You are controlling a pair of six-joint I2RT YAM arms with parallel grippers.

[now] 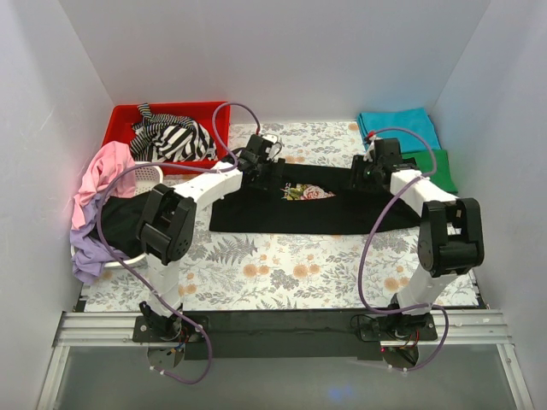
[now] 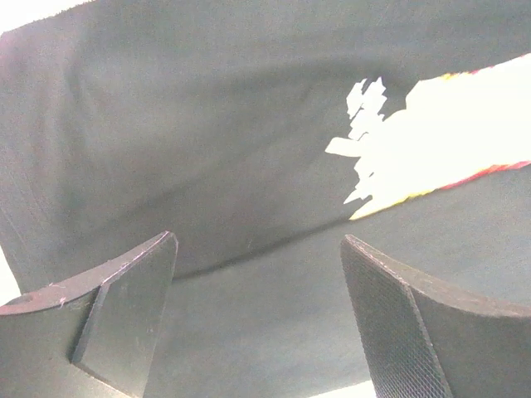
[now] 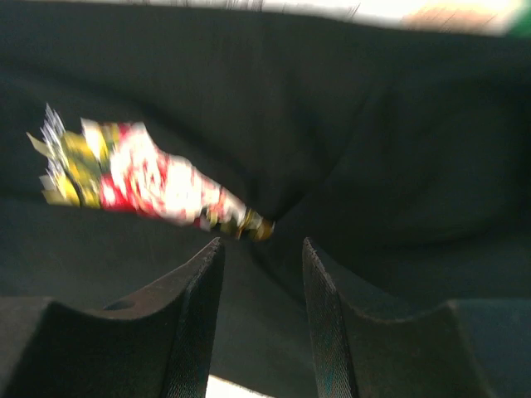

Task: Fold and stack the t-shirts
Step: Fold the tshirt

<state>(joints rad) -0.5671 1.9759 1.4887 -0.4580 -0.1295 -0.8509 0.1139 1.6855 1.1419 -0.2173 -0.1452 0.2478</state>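
The black t-shirt lies across the middle of the table as a long folded band, with a strip of its rose print showing at the fold. My left gripper is open over the band's far left part. In the left wrist view its jaws stand wide apart above black cloth and the pale print. My right gripper is over the far right part. In the right wrist view its jaws stand narrowly apart over the cloth, just below the print's end.
Folded teal and green tees lie at the back right. A red bin at the back left holds a striped tee. A white basket at the left holds pink, lilac and black cloth.
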